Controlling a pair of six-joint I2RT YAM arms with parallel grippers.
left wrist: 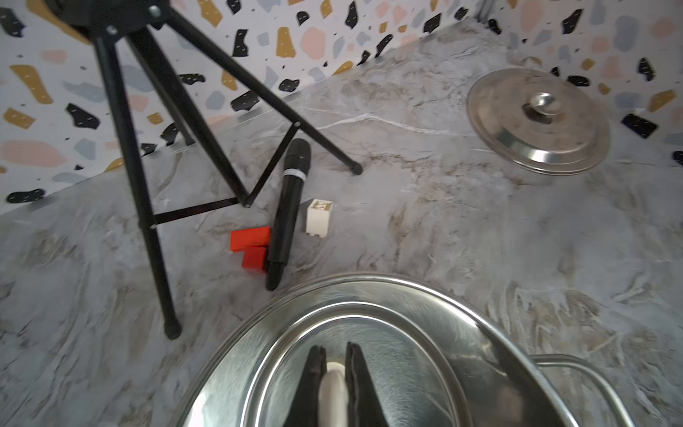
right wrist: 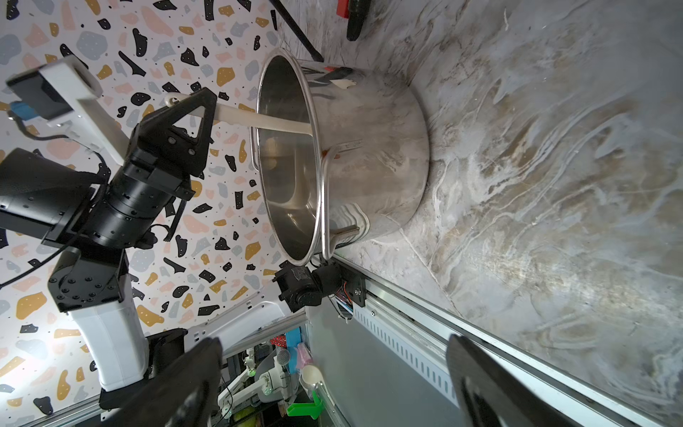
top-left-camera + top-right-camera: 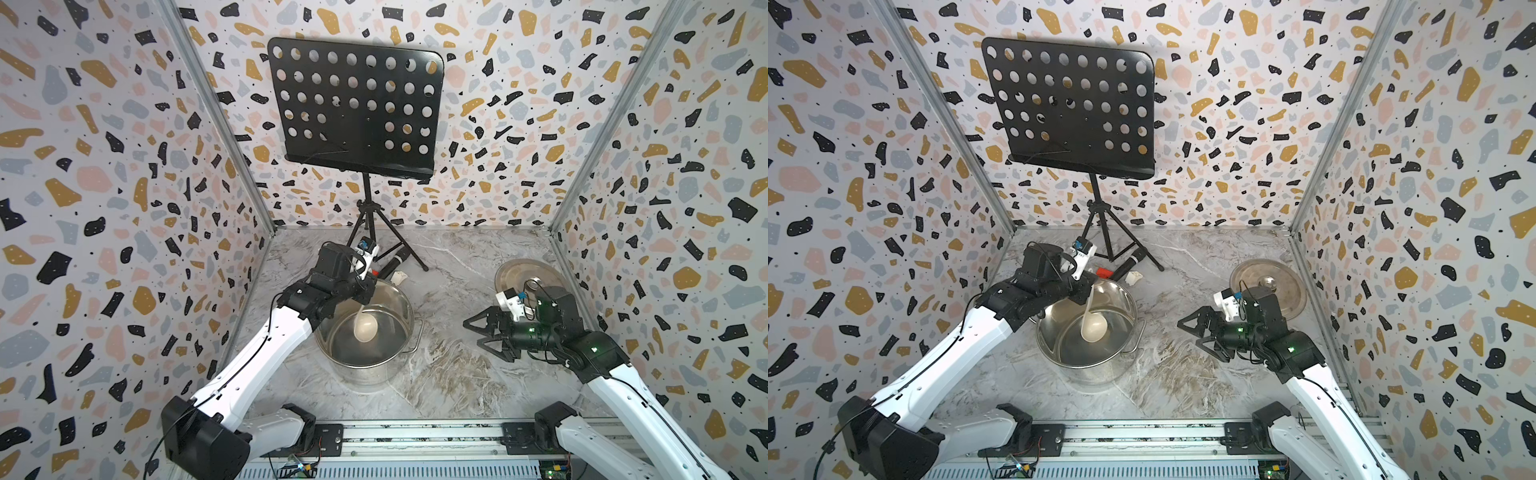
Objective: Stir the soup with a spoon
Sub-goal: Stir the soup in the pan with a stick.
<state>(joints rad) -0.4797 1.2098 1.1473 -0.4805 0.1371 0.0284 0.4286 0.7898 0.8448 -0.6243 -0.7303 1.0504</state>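
Marble tabletop (image 3: 449, 374); spoon (image 3: 365, 328) inside pot rim (image 3: 365, 369), right hand (image 3: 471, 332) spread, well apart.

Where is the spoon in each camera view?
Top view: spoon, bowl down inside the pot.
Top view: spoon also inside the pot.
Left wrist: handle clamped in the left pincer, over the pot.
Right wrist: handle slanting from that pincer into the pot.
Shared landmark: the pot.
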